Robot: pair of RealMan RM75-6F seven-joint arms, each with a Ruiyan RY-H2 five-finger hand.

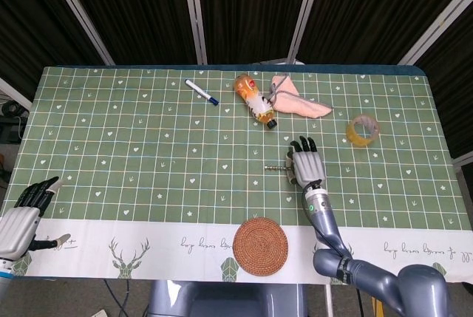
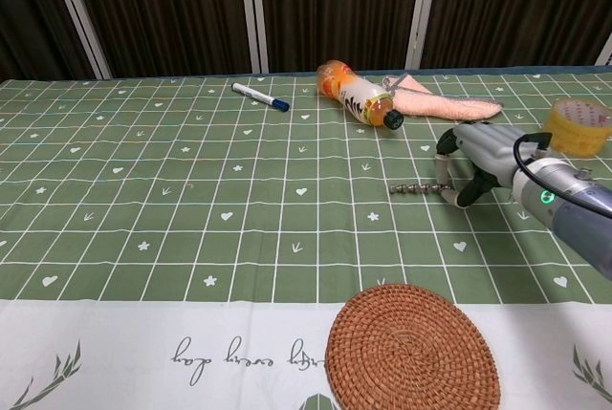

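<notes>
A thin, twisty metal drill bit (image 2: 413,185) lies flat. The right hand (image 2: 470,163) curls its fingers around one end. Open tabletop (image 2: 191,200) spreads leftward. The left hand (image 1: 22,217) is open.

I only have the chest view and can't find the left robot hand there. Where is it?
Observer: The left robot hand is at the near left corner of the green checked tablecloth.
Operator: Is it holding anything?
Observer: No, it holds nothing and its fingers are stretched out, slightly apart.
Operator: What lies near it?
Observer: Nothing lies close to it. The white marker pen with a blue cap is well away, towards the far edge.
</notes>
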